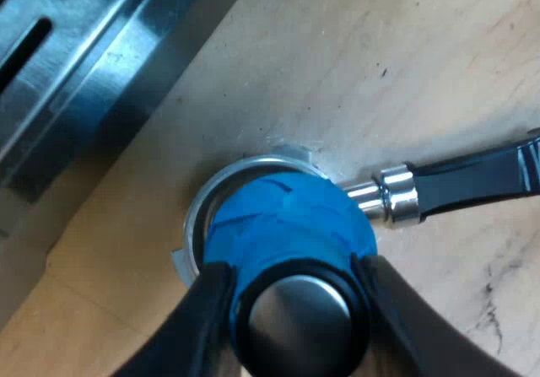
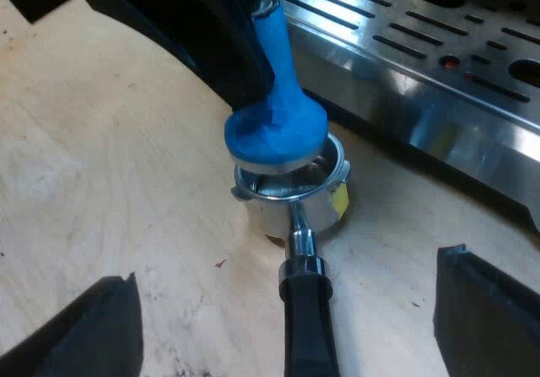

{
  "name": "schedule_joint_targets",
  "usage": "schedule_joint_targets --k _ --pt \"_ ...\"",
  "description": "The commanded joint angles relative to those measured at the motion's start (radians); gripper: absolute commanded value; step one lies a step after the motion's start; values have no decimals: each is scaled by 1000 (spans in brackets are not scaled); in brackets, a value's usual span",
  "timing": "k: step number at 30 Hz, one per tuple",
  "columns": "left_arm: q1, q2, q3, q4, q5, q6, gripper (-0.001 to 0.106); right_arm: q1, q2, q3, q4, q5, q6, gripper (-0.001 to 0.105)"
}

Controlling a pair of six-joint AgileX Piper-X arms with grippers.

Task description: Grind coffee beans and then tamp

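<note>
The robot's left gripper [image 1: 294,266] ends in two glossy black fingers [image 1: 196,331], smooth-skinned and broad at the root, narrowing to rounded tips with gently curved inner edges. Seen from the other arm, its body is a dark, angular black housing. The right gripper [image 2: 287,267] carries two matte black fingers [image 2: 89,331], flat-sided wedges with blunt, squared tips, one bearing a small raised notch at its corner.

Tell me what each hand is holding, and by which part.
Left hand grips the blue tamper by the top of its handle. Right hand is open, holding nothing.
</note>
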Motion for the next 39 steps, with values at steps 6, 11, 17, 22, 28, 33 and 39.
schedule_joint_targets --k 6,11,17,22,28,33,39 --pt "-1 40 -1 -6 5 4 0 2 -9 -3 -7 6 -14 71" --pt "-1 53 -1 -23 5 4 0 2 -9 -3 -7 6 -14 71" --pt "-1 54 -1 -43 5 4 0 2 -9 -3 -7 6 -14 71" --pt "-1 54 -1 -50 5 4 0 2 -9 -3 -7 6 -14 71" --pt "-1 56 22 -57 -2 4 0 2 -9 -3 -7 14 -14 71" --pt "-1 56 46 -63 -2 4 0 2 -9 -3 -7 22 -14 71" --pt "-1 56 46 -68 -2 4 0 2 -9 -3 -7 22 -14 71"
